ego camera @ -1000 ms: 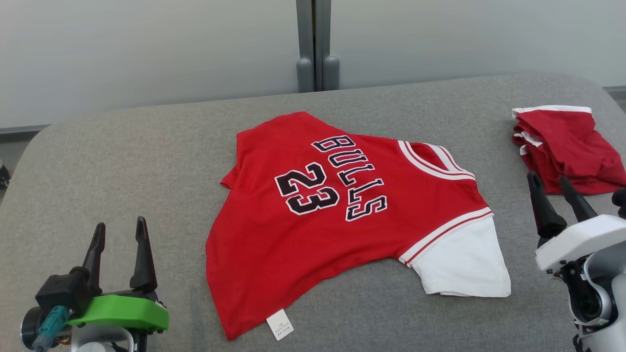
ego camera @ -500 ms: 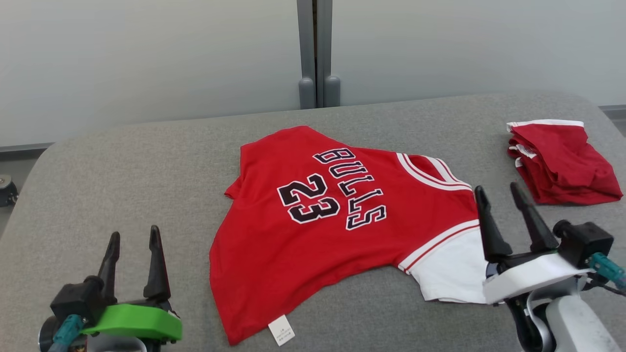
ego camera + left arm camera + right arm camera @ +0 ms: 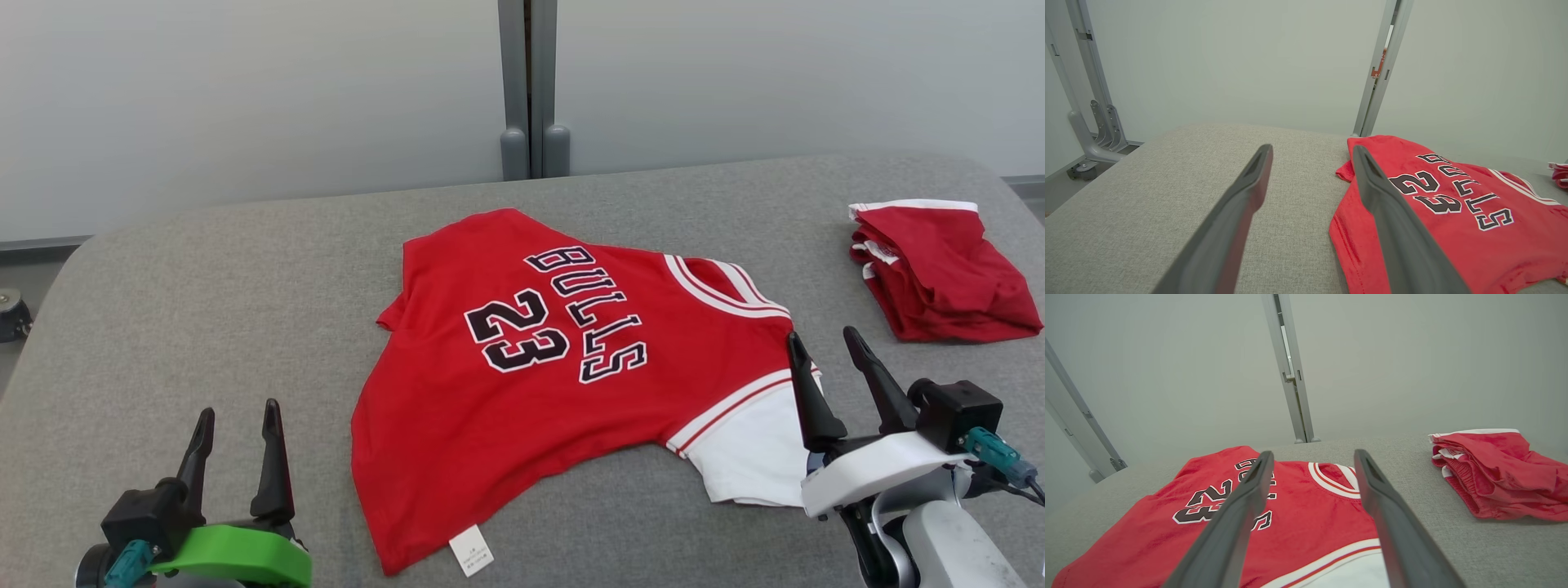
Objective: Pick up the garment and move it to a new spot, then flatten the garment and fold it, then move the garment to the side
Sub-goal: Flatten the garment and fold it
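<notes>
desk: two sets of jaws, both spread wide and holding nothing. which sits closer to the red short-sleeved basketball jersey with black "bulls 23" lettering [image 3: 563,367]?

field: the right gripper [image 3: 820,336]. its dark fingers stand over the edge of the jersey's white sleeve [image 3: 759,449], with the collar [image 3: 727,282] just ahead. the left gripper [image 3: 238,408] hovers apart from the hem, which lies to its right.

desk: and how does the jersey lie?

field: it is midway across the grey fabric-covered table [image 3: 204,269], lettering up. its long axis runs crosswise, hem toward the robot's left and collar toward its right. it looks mostly flat, with a white care tag [image 3: 470,552] showing at the near hem. a folded pile of red cloth [image 3: 939,278] rests well apart on the right.
</notes>
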